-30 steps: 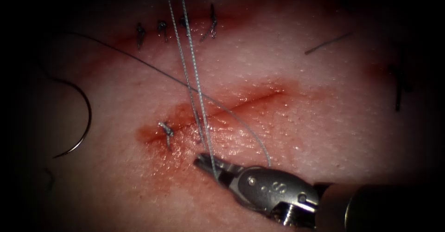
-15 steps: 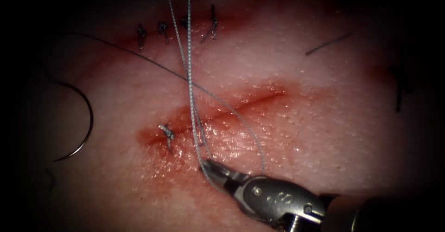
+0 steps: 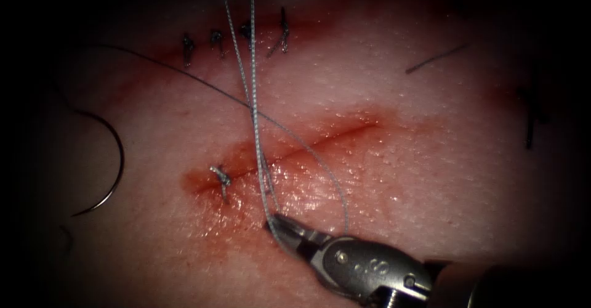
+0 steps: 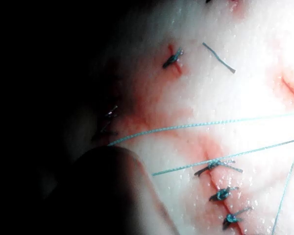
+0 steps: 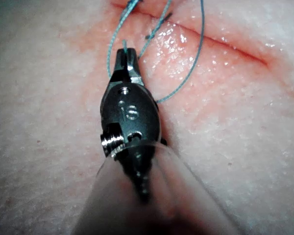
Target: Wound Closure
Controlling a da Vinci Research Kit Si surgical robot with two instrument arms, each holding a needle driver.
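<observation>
One thread [image 3: 253, 98] strand pinched in right tool [image 3: 275, 220] fingers; needle [image 3: 106, 160] loose on tissue [image 3: 431, 178], far left of them.

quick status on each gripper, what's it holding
Left gripper: cannot be told.
Right gripper: closed on the thread, just below the cut. The needle lies free on the tissue, left of the cut.

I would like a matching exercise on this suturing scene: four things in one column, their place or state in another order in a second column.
1. curved steel needle
2. right tool
3. pale blue thread
4. short cut end of dark thread

A. shut on the thread
B. lies free on the tissue, left of the cut
C. lies right of the cut
D. rises taut from the tool

Pairs: 1-B, 2-A, 3-D, 4-C
</observation>
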